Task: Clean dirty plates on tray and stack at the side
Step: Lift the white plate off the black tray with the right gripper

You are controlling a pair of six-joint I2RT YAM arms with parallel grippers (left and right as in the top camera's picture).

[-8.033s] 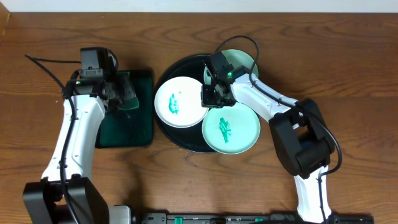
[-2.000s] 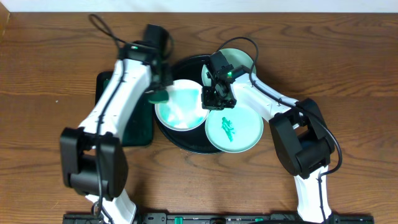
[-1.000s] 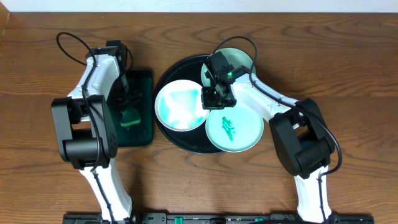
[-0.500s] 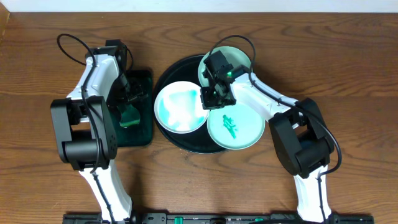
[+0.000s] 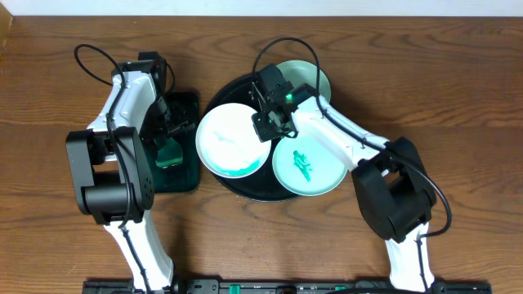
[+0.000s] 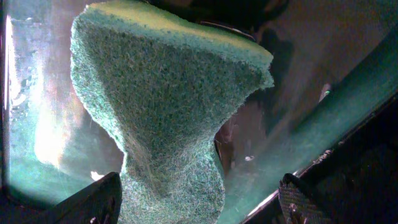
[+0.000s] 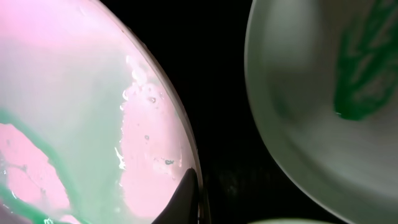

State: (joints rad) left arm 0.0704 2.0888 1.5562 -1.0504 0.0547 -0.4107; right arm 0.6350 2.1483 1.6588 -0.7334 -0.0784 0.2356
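Centrally, the small round white plate (image 5: 222, 131), wet and glossy with a teal-green smear along its lower edge, is held face up just above the left half of the large round glossy black tray (image 5: 245, 192). Being round, it has no long axis. The right end effector (image 5: 263, 126) is clamped on the plate's right rim, near a smeared pale turquoise plate (image 5: 315, 171). At left, the left end effector (image 6: 196, 200) stands spread apart, a green scouring sponge (image 6: 168, 106) between its fingers, over the dark green rectangular tray (image 5: 189, 167).

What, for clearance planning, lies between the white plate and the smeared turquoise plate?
Right wrist view: bare black tray, and the right gripper's tip beside the white plate.
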